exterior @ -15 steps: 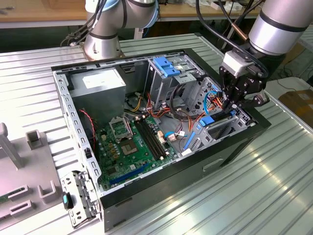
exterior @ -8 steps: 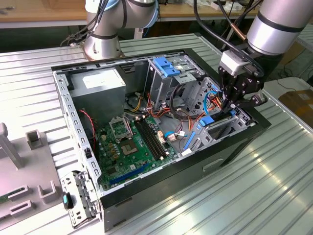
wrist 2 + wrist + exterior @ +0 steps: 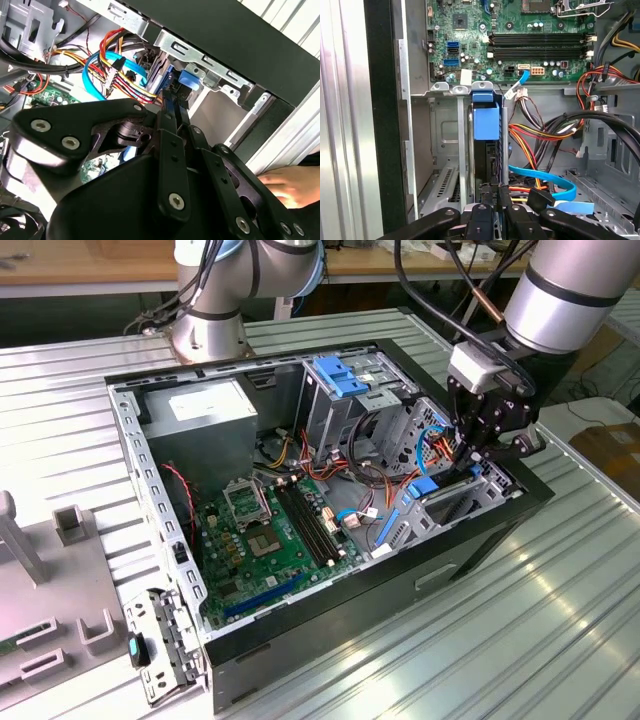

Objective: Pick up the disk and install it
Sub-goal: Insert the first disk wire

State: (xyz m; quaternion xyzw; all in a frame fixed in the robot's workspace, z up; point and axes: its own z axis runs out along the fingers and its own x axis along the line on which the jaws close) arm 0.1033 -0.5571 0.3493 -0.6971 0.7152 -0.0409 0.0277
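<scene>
The disk (image 3: 485,122) stands on edge in the metal drive cage (image 3: 449,89) at the front corner of the open computer case, its blue plastic rail end facing the motherboard. My gripper (image 3: 492,194) is right behind it, the black fingers (image 3: 481,196) closed on the disk's rear edge. In the second wrist view the fingers (image 3: 172,117) meet at the disk (image 3: 188,80) under the cage's top rail. In the exterior view my gripper (image 3: 468,462) reaches down into the case at the exterior view's right, with the disk's blue rail (image 3: 424,486) just below it.
Bundled red, yellow and orange wires (image 3: 530,137) and a flat blue cable (image 3: 546,178) lie close beside the disk. The motherboard (image 3: 270,530), a grey power-supply box (image 3: 205,410) and a blue latch plate (image 3: 336,375) fill the case. A person's hand (image 3: 287,184) rests outside the case wall.
</scene>
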